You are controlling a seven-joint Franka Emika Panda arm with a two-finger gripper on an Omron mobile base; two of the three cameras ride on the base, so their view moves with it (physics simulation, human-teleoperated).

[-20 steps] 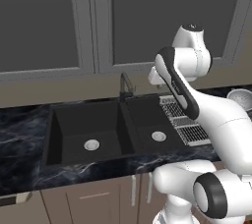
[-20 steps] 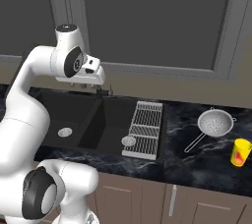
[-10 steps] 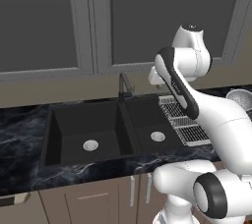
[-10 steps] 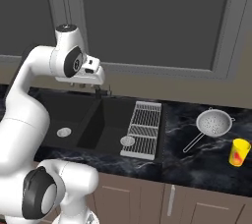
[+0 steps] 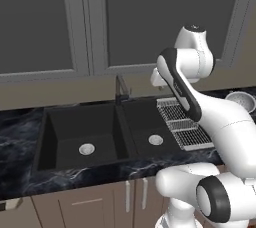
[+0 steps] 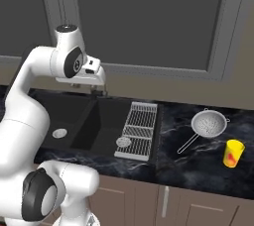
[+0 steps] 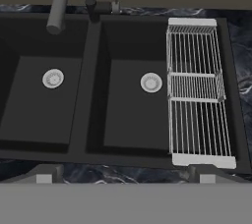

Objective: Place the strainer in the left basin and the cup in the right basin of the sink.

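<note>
The silvery mesh strainer (image 6: pixel 209 123) lies on the black counter right of the sink, its wire handle pointing toward me; its rim (image 5: pixel 243 99) peeks past my arm. Beside it, further right, stands the yellow cup (image 6: pixel 233 153). My gripper (image 6: pixel 92 87) hangs high above the sink, near the faucet, far from both. In the hand view the gripper (image 7: pixel 125 176) looks straight down, its tips wide apart and open with nothing between them. Below lie the left basin (image 7: pixel 39 110) and the right basin (image 7: pixel 133 120), each with a silver drain.
A flat wire drying rack (image 7: pixel 197 90) covers the right side of the right basin (image 6: pixel 106 121). The dark curved faucet (image 7: pixel 61 2) rises behind the divider. Grey cabinet doors (image 5: pixel 150 17) hang above the back wall. Black marbled counter (image 6: pixel 198 165) stretches to the right.
</note>
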